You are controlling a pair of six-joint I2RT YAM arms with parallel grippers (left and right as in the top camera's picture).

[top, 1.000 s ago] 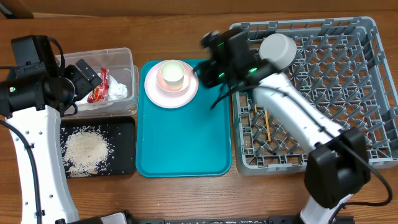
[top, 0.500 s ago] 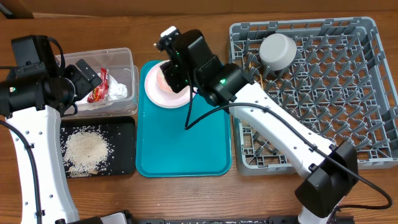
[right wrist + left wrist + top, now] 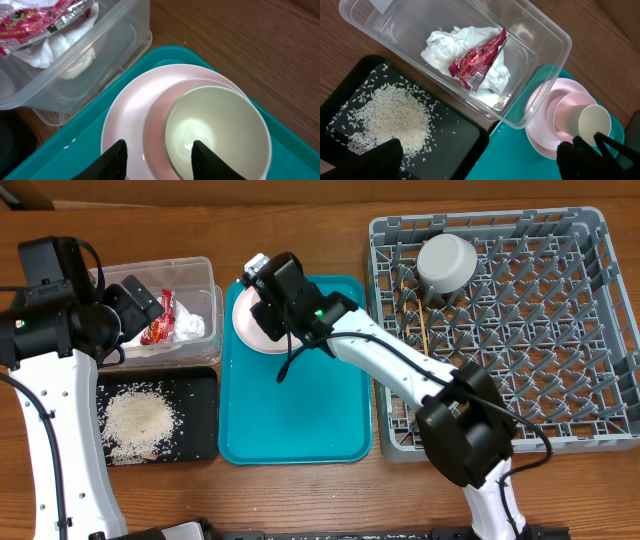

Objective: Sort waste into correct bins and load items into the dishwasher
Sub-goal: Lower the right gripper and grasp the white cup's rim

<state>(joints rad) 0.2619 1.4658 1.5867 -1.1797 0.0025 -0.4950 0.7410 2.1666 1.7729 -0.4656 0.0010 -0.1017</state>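
Right claw (image 3: 160, 150) hangs low over the cup (image 3: 215, 130) with its fingers (image 3: 114, 160) apart and nothing between them. In the wrist view one tip sits above the cup's hollow near 6 o'clock on its rim and the other lies over the plate (image 3: 125, 125) outside the wall, so the jaws seem to straddle that near wall; whether either pad touches it I cannot tell. The cup stands upright on the pink plate, which lies in the 11 o'clock corner of the teal tray (image 3: 300, 400), just beside the clear tub (image 3: 540, 35) at its 9 o'clock. The step in hand looks like lifting the cup for the rack (image 3: 590, 330), which stands at the tray's 3 o'clock with a bowl (image 3: 447, 262) upside down near its own 11 o'clock corner. To do it well, the claw should sink until the pads sit well down the wall, then close gently, since a smooth thin rim can slip or tip. A straight lift should leave the plate where it lies, and the swing toward 3 o'clock is best begun only once the cup is above the rack's wall. Over at 9 o'clock the left claw (image 3: 480, 150) hovers spread and empty above the napkin (image 3: 445, 45) and wrapper (image 3: 475, 60) in the tub and the rice (image 3: 390, 115) on the black tray (image 3: 200, 410).
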